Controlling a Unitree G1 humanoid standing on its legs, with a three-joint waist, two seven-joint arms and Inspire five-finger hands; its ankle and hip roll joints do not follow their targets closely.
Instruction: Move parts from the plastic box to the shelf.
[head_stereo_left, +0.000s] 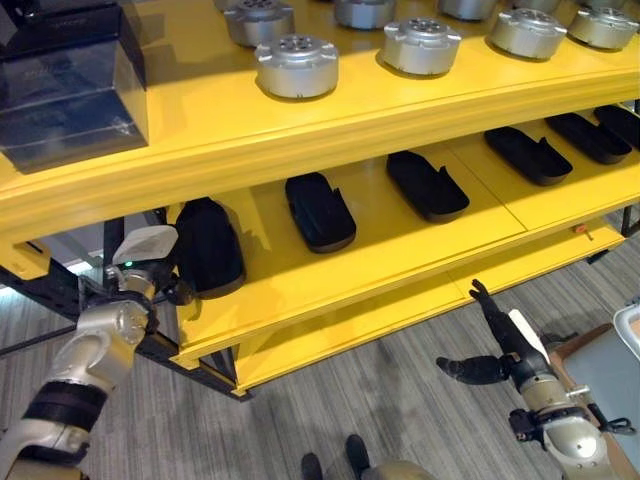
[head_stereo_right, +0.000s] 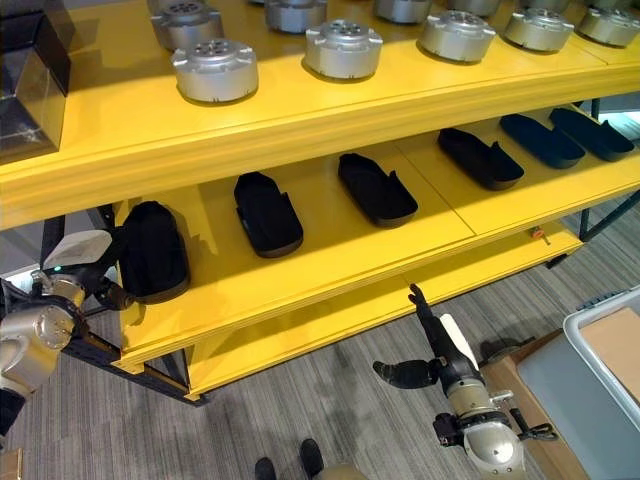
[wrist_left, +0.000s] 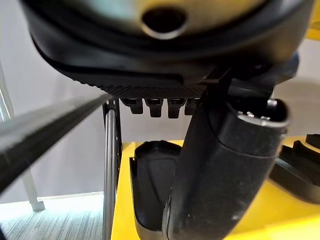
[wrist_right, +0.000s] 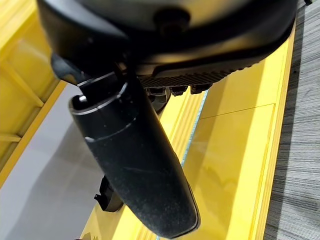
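Observation:
A black shell-shaped part (head_stereo_left: 208, 247) lies at the left end of the yellow middle shelf (head_stereo_left: 375, 240). My left hand (head_stereo_left: 140, 262) is just off that end, beside the part, fingers relaxed and holding nothing. In the left wrist view its thumb (wrist_left: 225, 175) stands before the part (wrist_left: 150, 185), which rests on the shelf. Several more black parts (head_stereo_left: 320, 212) lie in a row along this shelf. My right hand (head_stereo_left: 505, 350) hangs open over the floor before the lowest shelf board, fingers straight, its thumb (wrist_right: 135, 160) free.
Several round silver metal parts (head_stereo_left: 296, 66) stand on the top shelf, with a dark see-through box (head_stereo_left: 70, 85) at its left end. A grey plastic box (head_stereo_right: 600, 350) sits on the floor at the right. Black frame posts (wrist_left: 110, 170) stand by the shelf's left end.

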